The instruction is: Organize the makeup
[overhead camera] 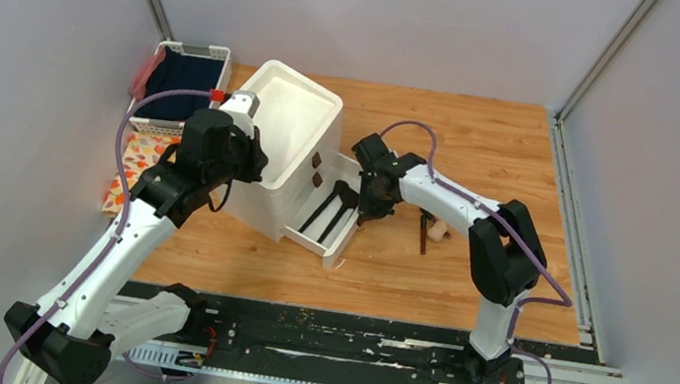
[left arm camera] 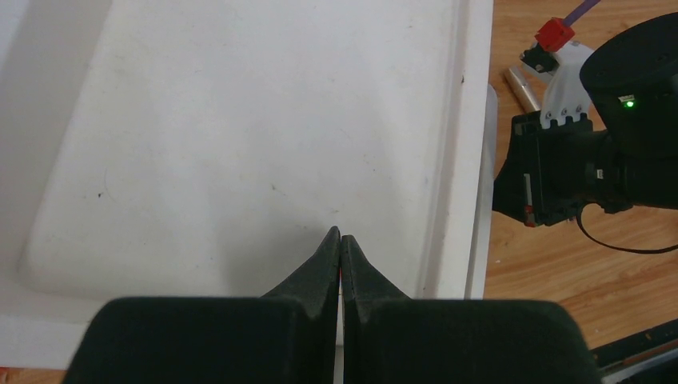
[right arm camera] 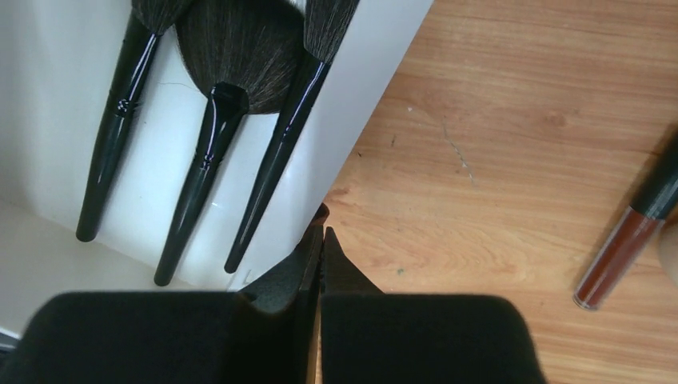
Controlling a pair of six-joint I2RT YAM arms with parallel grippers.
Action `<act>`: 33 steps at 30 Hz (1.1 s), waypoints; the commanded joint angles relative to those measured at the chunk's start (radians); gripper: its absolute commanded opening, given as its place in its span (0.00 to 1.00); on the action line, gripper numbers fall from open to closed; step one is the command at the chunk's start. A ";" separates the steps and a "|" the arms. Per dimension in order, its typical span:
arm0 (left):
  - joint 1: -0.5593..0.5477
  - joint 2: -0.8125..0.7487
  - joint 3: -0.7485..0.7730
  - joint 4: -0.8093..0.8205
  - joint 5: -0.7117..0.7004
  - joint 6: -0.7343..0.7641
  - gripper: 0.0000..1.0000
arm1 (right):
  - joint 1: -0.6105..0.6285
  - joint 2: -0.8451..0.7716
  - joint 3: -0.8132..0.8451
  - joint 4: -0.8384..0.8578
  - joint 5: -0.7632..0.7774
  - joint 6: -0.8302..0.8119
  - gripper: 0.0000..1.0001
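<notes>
Three slim black brushes (right arm camera: 200, 160) lie side by side in the pulled-out bottom drawer (overhead camera: 342, 240) of the white box (overhead camera: 296, 117); they also show in the top view (overhead camera: 334, 209). A short reddish-brown stick with a black cap (right arm camera: 620, 256) lies on the wooden table to the right of the drawer (overhead camera: 424, 233), with the beige sponge (overhead camera: 440, 231) beside it. My right gripper (right arm camera: 321, 232) is shut and empty, its tips at the drawer's front edge by a brown knob (right arm camera: 321, 212). My left gripper (left arm camera: 340, 236) is shut and empty over the box's white top (left arm camera: 240, 136).
A white basket with dark blue cloth (overhead camera: 182, 82) stands at the back left against the wall, a patterned item (overhead camera: 134, 160) in front of it. Two closed drawers with brown knobs (overhead camera: 317, 161) sit above the open one. Grey walls enclose the table.
</notes>
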 commanded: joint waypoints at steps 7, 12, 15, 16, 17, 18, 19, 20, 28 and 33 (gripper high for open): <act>-0.007 -0.013 -0.011 0.003 0.000 0.006 0.00 | 0.014 0.058 -0.024 0.292 -0.258 0.030 0.00; -0.008 -0.015 -0.010 0.000 -0.002 0.008 0.00 | 0.013 0.104 -0.024 0.439 -0.379 0.065 0.00; -0.007 -0.016 -0.011 -0.004 -0.004 0.010 0.00 | 0.013 0.139 -0.035 0.534 -0.456 0.105 0.00; -0.007 -0.017 -0.010 -0.004 -0.005 0.010 0.00 | 0.013 0.149 -0.041 0.578 -0.480 0.119 0.00; -0.007 -0.017 -0.009 -0.006 -0.006 0.012 0.00 | 0.013 0.160 -0.046 0.613 -0.501 0.131 0.00; -0.007 -0.018 -0.007 -0.008 -0.007 0.013 0.00 | 0.014 0.170 -0.053 0.664 -0.527 0.143 0.00; -0.007 -0.016 -0.005 -0.011 -0.009 0.015 0.00 | 0.014 0.181 -0.057 0.705 -0.552 0.155 0.00; -0.007 -0.017 -0.003 -0.013 -0.011 0.016 0.00 | 0.013 0.190 -0.060 0.735 -0.571 0.168 0.00; -0.007 -0.016 -0.003 -0.020 -0.018 0.020 0.00 | 0.012 0.220 -0.121 0.956 -0.667 0.270 0.00; -0.008 -0.019 -0.001 -0.019 -0.017 0.018 0.00 | 0.012 0.137 -0.155 0.821 -0.572 0.186 0.07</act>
